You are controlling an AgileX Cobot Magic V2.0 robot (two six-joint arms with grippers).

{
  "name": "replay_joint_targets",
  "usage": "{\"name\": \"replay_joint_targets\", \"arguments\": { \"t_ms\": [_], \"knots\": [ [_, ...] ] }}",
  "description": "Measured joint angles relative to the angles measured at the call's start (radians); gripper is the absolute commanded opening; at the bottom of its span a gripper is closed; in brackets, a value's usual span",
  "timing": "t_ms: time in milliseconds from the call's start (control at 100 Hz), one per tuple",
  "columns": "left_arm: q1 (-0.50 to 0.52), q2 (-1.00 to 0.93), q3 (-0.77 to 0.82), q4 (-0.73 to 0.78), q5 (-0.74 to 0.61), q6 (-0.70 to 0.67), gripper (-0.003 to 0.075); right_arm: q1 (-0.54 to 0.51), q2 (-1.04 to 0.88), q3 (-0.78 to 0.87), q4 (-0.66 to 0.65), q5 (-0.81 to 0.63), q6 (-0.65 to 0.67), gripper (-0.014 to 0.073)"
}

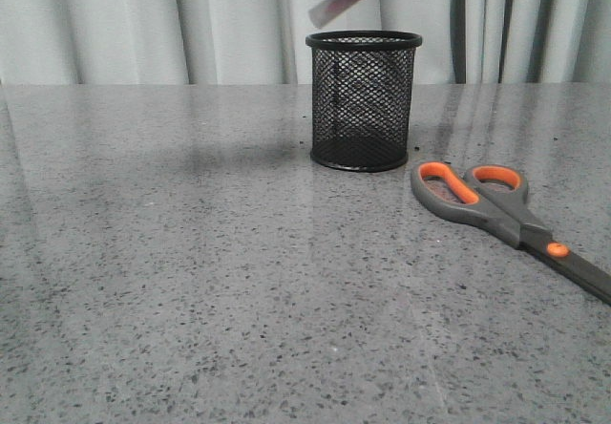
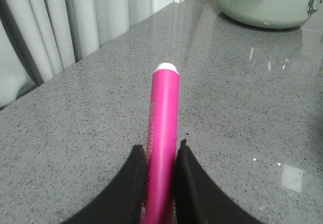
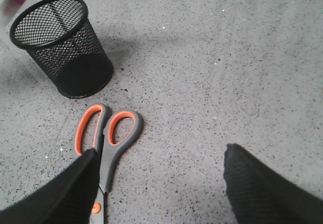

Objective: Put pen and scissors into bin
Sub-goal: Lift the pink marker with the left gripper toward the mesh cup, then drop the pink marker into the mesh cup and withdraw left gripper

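Note:
My left gripper (image 2: 161, 151) is shut on the pink pen (image 2: 164, 148), whose white end points away from the fingers. In the front view the pen (image 1: 346, 0) hangs tilted just above the rim of the black mesh bin (image 1: 363, 99), held from the top edge of the picture. The scissors (image 1: 496, 209) lie flat on the table to the right of the bin, orange loops toward it. My right gripper (image 3: 159, 156) is open and empty above the table, with the scissors (image 3: 108, 143) beside one finger and the bin (image 3: 63, 45) beyond.
The grey speckled table (image 1: 191, 281) runs to pale curtains at the back. A pale green rounded appliance (image 2: 267, 2) stands on the far table in the left wrist view.

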Motion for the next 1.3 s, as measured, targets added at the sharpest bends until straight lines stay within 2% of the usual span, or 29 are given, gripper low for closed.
{"name": "replay_joint_targets", "arguments": {
  "t_ms": [380, 500, 670, 760, 910, 960, 1010, 1060, 1110, 1140, 1300],
  "knots": [
    [-0.002, 0.058, -0.047, -0.021, -0.008, 0.002, -0.0004, 0.0, 0.0, 0.0, 0.0, 0.0, 0.0, 0.0474],
    [-0.002, 0.058, -0.047, -0.025, -0.008, 0.002, 0.0113, 0.0, 0.0, 0.0, 0.0, 0.0, 0.0, 0.0474],
    [-0.002, 0.058, -0.049, -0.03, -0.008, 0.002, 0.0354, 0.0, 0.0, 0.0, 0.0, 0.0, 0.0, 0.0474],
    [-0.001, 0.058, -0.049, -0.037, -0.008, 0.002, 0.0393, 0.0, 0.0, 0.0, 0.0, 0.0, 0.0, 0.0474],
    [0.028, 0.052, -0.049, -0.041, 0.02, -0.009, 0.0385, 0.0, 0.0, 0.0, 0.0, -0.002, 0.0, 0.0474],
    [0.049, 0.043, -0.049, -0.041, 0.042, -0.011, 0.0356, 0.0, 0.0, 0.0, 0.0, -0.008, 0.0, 0.0474],
    [0.074, 0.026, -0.049, -0.035, 0.064, -0.024, 0.0291, 0.0, 0.0, 0.0, 0.0, -0.012, 0.0, 0.0474],
    [0.101, 0.001, -0.049, -0.019, 0.081, -0.05, 0.0192, 0.0, 0.0, 0.0, 0.005, -0.019, 0.0, 0.0474],
    [0.133, -0.025, -0.049, 0.019, 0.099, -0.094, 0.0036, 0.0, 0.0, 0.0, 0.017, -0.025, 0.0, 0.0474],
    [0.149, -0.041, -0.049, 0.061, 0.112, -0.135, -0.0017, 0.0, 0.0, 0.0, 0.03, -0.027, 0.0, 0.0474],
    [0.236, -0.15, -0.049, 0.32, 0.165, -0.329, -0.002, 0.0, 0.0, 0.0, 0.074, -0.032, 0.0, 0.0474]
  ]
}}
